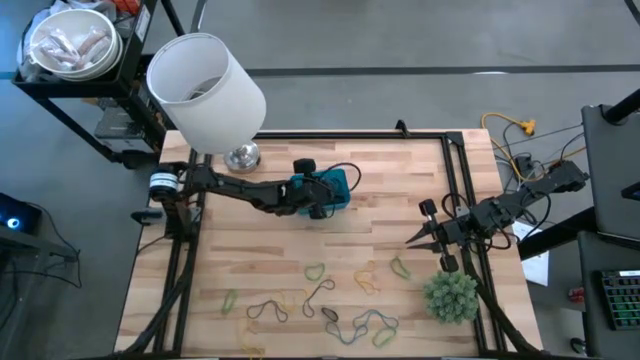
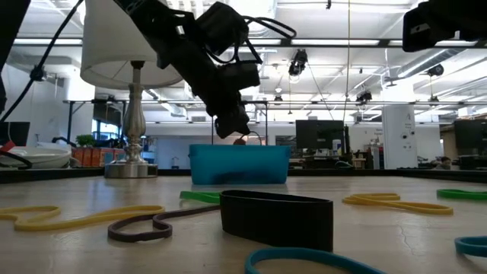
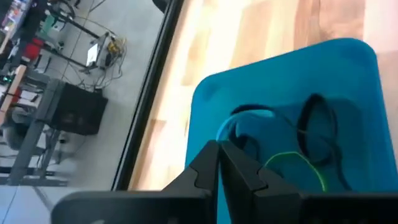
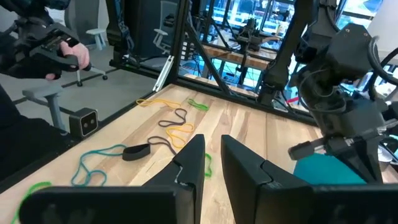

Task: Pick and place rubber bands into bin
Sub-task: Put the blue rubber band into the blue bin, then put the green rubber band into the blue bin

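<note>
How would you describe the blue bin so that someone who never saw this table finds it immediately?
Start at the big white lampshade at the table's far left corner. Toward the table's middle from its silver base, the left hand hangs over the bin. It is the only blue low-walled tray here; the rubber bands are thin loose loops, and the plant ball is bushy green.

The left arm reaches in from the table's left edge toward the middle, its wrist bent down; the left gripper (image 1: pixel 322 208) hangs with its fingers (image 3: pixel 208 163) pressed together. The right arm waits at the table's right edge, its right gripper (image 1: pixel 417 238) pointing inward, fingers (image 4: pixel 193 158) slightly parted.
</note>
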Robot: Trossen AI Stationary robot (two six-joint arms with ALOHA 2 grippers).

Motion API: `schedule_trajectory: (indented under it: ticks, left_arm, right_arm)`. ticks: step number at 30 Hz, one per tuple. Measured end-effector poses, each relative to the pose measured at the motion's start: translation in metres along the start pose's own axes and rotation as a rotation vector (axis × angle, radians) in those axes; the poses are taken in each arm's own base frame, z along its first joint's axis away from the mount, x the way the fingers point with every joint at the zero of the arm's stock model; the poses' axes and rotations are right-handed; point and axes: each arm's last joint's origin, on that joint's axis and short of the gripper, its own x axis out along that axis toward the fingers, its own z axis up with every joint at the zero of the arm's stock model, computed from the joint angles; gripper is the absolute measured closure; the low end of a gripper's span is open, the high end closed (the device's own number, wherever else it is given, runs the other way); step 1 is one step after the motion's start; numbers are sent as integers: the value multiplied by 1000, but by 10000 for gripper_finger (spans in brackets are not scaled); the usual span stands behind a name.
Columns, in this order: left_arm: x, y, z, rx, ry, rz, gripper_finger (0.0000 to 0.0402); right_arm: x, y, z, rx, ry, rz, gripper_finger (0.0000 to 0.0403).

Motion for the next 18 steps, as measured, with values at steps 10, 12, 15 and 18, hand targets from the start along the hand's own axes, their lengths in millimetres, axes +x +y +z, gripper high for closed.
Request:
schedule_trajectory:
  ticks: [10,12,15,18]
  left_arm:
    - [-1,-1,1,8,-12,-73,366]
    - [-1,-1,1,8,-11,-66,344]
    - [-1,0,1,9,3,-23,313]
    - [-3,2,2,11,15,26,292]
  right_arm:
    - [1,0,-1,-1,9,-6,355]
    - [1,0,-1,-1,10,-6,355]
    - [1,0,-2,-1,10,-6,355]
    - [1,0,-2,-2,11,-6,355]
